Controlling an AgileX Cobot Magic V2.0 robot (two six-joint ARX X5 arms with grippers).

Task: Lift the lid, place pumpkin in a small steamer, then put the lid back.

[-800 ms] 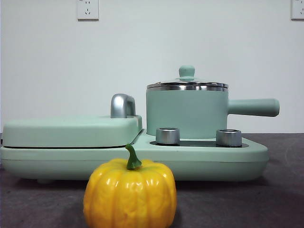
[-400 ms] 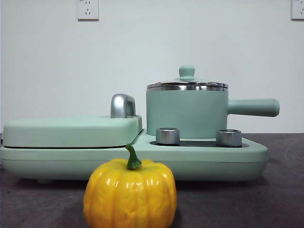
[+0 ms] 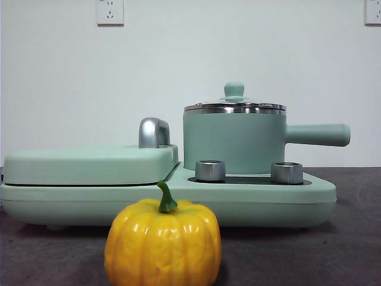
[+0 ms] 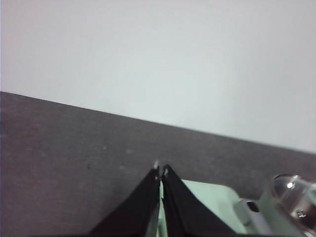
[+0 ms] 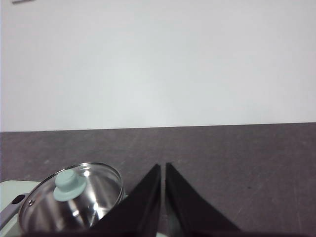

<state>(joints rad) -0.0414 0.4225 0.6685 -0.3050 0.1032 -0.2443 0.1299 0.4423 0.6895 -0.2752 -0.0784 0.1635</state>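
The yellow-orange pumpkin with a green stem stands on the dark table at the very front. Behind it the small steamer, a mint-green pot with a long side handle, sits on the right half of the appliance base. The glass lid with its mint knob rests on the pot; the right wrist view shows the lid from above. My right gripper is shut and empty, held above and beside the pot. My left gripper is shut and empty held high on the near side of the appliance, toward its left. Neither arm shows in the front view.
A wide mint-green appliance base with two steel knobs spans the table. Its flat grill cover with a steel handle fills the left half. A white wall stands behind.
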